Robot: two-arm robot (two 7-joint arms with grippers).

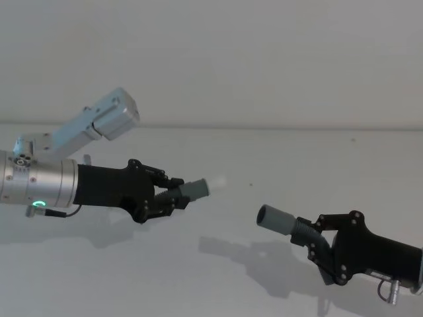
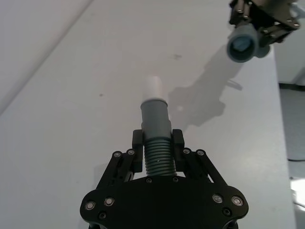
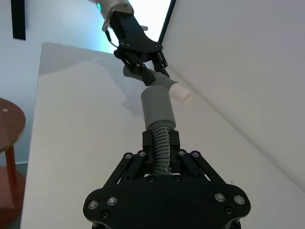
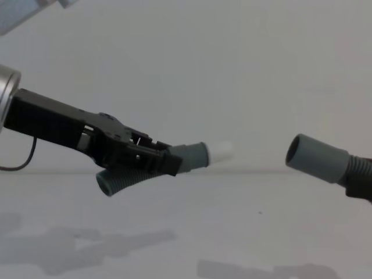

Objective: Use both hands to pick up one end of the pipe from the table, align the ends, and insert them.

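As left pincer (image 1: 178, 196) clamps tipped pipe (image 1: 195, 189), right pincer (image 1: 312, 236) cuffed pipe (image 1: 277, 220)

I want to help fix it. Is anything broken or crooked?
Nothing is broken or spilled. The white-tipped pipe end in the left claw and the open pipe end in the right claw are apart and not yet lined up.

Round brown stool (image 3: 8, 121), pale wall (image 1: 264, 53)
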